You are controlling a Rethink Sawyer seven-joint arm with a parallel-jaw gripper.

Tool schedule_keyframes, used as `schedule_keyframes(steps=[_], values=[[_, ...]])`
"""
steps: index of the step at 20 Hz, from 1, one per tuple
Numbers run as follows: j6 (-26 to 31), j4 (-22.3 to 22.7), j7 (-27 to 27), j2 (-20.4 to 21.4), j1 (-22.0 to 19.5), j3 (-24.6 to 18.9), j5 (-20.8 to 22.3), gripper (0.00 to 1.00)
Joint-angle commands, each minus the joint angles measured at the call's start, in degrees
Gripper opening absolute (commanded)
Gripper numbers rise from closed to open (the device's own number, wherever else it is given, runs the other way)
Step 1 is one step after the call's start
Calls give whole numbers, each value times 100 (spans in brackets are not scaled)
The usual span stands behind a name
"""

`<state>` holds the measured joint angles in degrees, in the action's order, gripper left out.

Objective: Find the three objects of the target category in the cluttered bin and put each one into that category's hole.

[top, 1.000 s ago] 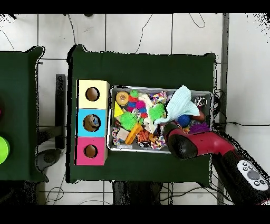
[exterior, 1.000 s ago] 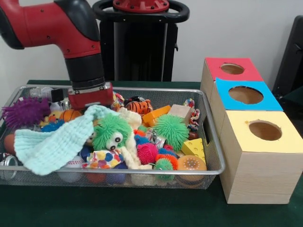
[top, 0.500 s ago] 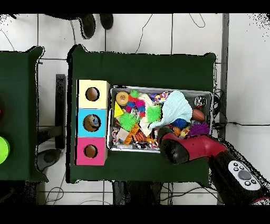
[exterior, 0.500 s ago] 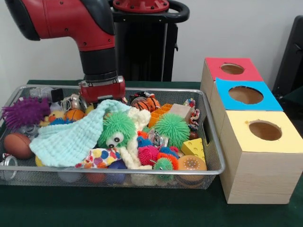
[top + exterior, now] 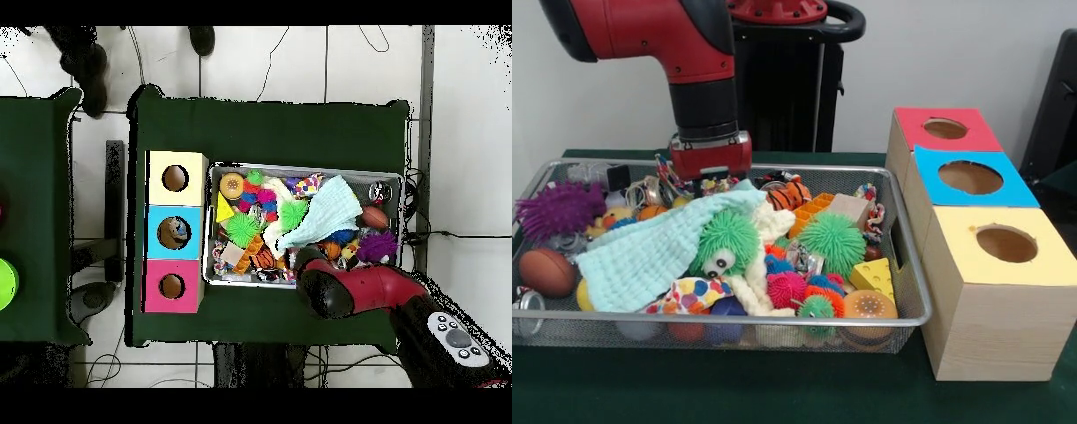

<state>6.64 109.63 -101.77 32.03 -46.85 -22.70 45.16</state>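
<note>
A wire bin [image 5: 909, 265] holds a heap of toys: a pale green cloth [image 5: 653, 252], a green fuzzy toy with eyes [image 5: 722, 243], a green spiky ball [image 5: 832, 240], a pink spiky ball [image 5: 787, 287], a cheese wedge [image 5: 874, 276], a tiger toy [image 5: 786, 193] and a purple spiky ball [image 5: 560, 208]. My gripper [image 5: 711, 181] hangs low over the bin's back part, at the cloth's upper corner. Its lower end is lost among the toys. From overhead the red arm [image 5: 335, 290] covers the gripper, and the cloth [image 5: 330, 210] lies beside it.
Three wooden boxes with round holes stand beside the bin: red [image 5: 945, 128], blue [image 5: 969, 177] and yellow [image 5: 1006, 243]. A brown football [image 5: 543, 271] lies at the bin's other end. A person's legs [image 5: 85, 65] show at the overhead view's top edge.
The arm has moved along the bin's back toward the boxes and risen slightly. The cloth has shifted the same way and spread flatter, uncovering the football.
</note>
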Motion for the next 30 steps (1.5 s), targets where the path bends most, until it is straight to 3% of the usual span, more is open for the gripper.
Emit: schedule_keyframes(steps=[1, 6, 11, 30], values=[[-763, 458, -1498, -229, 856, 602, -514, 100], [-1272, 419, -1554, -298, 1406, 945, -886, 100], [-1507, 363, -1430, -323, 1674, 1094, -1198, 100], [-1683, 827, -1253, -48, 1781, 1073, -1791, 100]])
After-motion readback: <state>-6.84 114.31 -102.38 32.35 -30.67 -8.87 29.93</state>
